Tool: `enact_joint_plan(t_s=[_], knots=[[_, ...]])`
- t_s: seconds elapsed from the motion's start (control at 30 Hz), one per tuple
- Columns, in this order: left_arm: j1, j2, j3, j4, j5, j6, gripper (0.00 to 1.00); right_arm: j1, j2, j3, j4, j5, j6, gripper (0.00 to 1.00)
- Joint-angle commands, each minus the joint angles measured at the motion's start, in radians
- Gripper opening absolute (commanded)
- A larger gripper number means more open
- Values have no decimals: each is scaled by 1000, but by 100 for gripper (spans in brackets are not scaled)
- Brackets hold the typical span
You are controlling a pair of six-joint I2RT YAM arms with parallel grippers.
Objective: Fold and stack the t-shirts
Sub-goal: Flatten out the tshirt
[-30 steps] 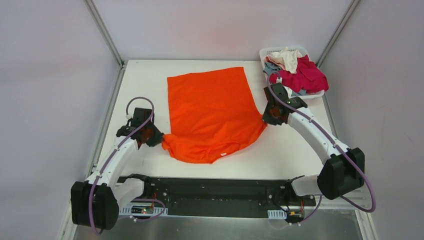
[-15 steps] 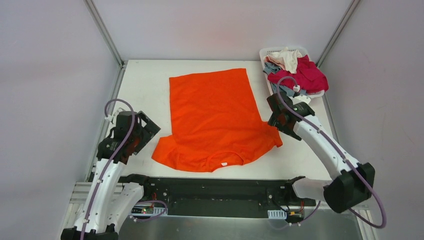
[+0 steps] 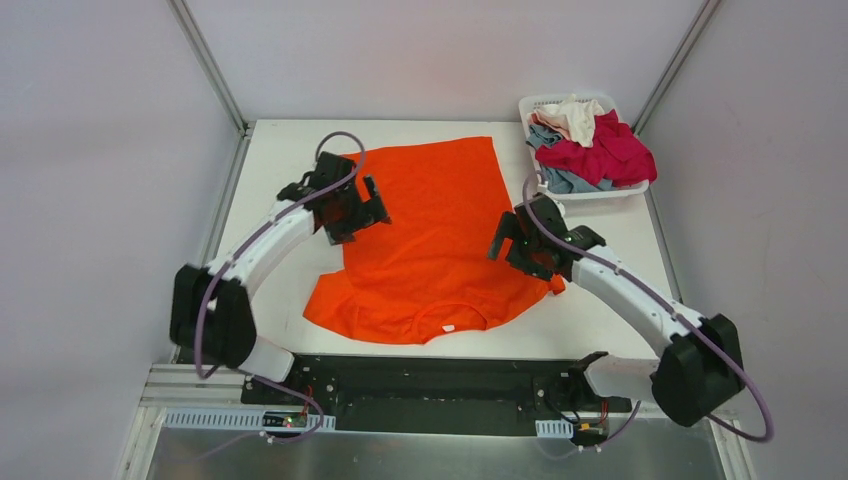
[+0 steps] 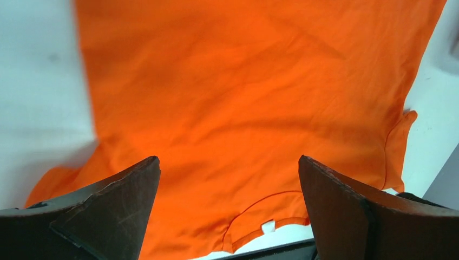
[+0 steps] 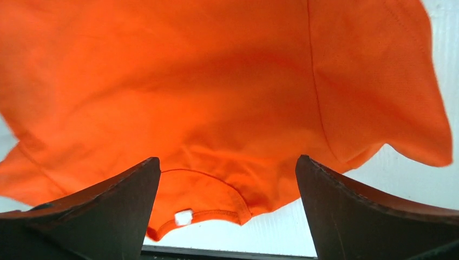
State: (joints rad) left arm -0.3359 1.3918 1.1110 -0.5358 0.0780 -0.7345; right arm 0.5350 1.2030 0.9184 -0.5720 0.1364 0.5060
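Orange t-shirt (image 3: 430,225) lies flat on white table (image 3: 280,150) — grey walls (image 3: 440,50) enclose it.

no readable text anywhere, small white neck tag (image 5: 183,217) on orange t-shirt (image 3: 430,230) illegible

robot lab test cell.
white table (image 3: 280,150) boxed in by plain grey panels (image 3: 100,150) on aluminium posts (image 3: 208,65); left arm (image 3: 262,238) and right arm (image 3: 630,290) mounted on a black base rail (image 3: 440,375).
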Motion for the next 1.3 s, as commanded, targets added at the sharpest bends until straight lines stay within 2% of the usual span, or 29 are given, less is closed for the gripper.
enact_joint_plan(t_s=[0.0,0.17,0.23,0.33,0.47,0.6,0.77,0.9,1.0,1.13,1.27], knots=[[-13,194,116,112,122,98,99,6,95,-24,83,65,47,99],[-13,340,125,148,113,102,99,2,244,-16,136,101,53,99],[-12,376,95,173,139,98,99,1,305,6,151,101,53,99],[-11,392,12,187,98,80,99,-2,386,49,165,80,46,99],[-11,321,-129,188,49,50,99,-2,489,127,170,40,16,99],[-11,156,-329,186,-21,-18,99,-1,599,255,179,0,-27,99],[-27,-54,-503,184,18,-84,99,-2,796,488,157,-114,-89,99],[-115,-137,-551,186,39,-150,99,-2,978,743,122,-192,-168,99],[-226,-121,-530,210,23,-196,99,-2,1109,965,79,-225,-264,99],[-352,-21,-437,266,-6,-211,99,-12,1277,1326,-1,-219,-357,99],[-393,87,-330,289,-24,-184,99,-31,1358,1468,57,-228,-367,99]])
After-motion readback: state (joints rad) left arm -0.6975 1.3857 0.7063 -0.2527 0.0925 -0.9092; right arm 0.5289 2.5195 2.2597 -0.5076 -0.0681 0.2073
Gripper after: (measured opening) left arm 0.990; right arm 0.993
